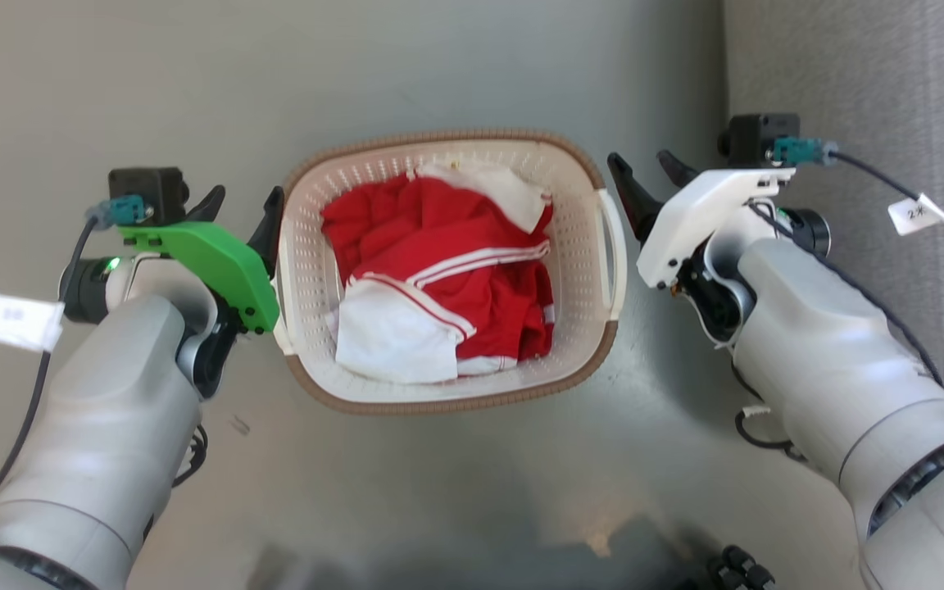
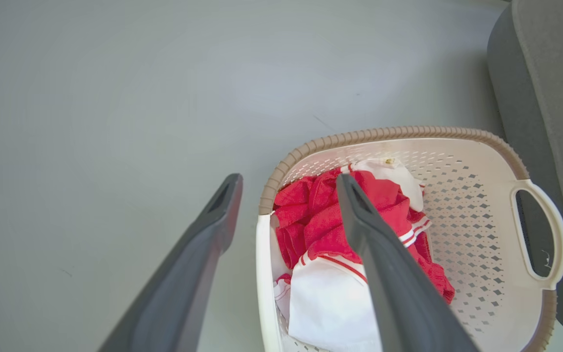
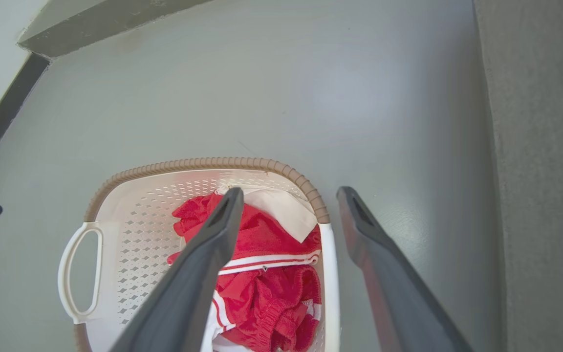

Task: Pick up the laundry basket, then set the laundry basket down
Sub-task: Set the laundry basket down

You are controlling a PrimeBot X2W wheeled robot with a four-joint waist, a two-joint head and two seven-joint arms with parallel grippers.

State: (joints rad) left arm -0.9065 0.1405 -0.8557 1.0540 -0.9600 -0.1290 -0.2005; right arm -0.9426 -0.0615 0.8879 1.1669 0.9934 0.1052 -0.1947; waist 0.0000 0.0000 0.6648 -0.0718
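Since both arms flank it, the laundry basket (image 1: 583,246) sits dead centre between them on the smooth grey floor (image 1: 111,82), upright, apparently resting there. It is a rounded rectangle of cream plastic, its walls punched with rows of small holes, with a ribbed brown woven-look rim and a looped white handle on each short side.

Inside lies crumpled red clothing (image 1: 439,262) with white stripes and white panels, soft and bunched (terry-like in the wrist views).

The left claw (image 1: 244,197) is spread wide at the basket's left side. In the left wrist view, one long dark tapered finger (image 2: 203,244) lies outside the wall and the other over the clothes, so it straddles that edge. I cannot tell whether they touch. The far handle (image 2: 562,225) is a thin white loop.

The right claw (image 1: 638,160) is also spread wide. In the head view it is just beside the right handle, and in the right wrist view its fingers lie either side of that wall.

A glossy green cover (image 1: 210,258) sits on the left wrist, a white cover (image 1: 701,213) on the right. Grey coarse-fabric furniture (image 1: 865,82) stands along the right, close to the basket.
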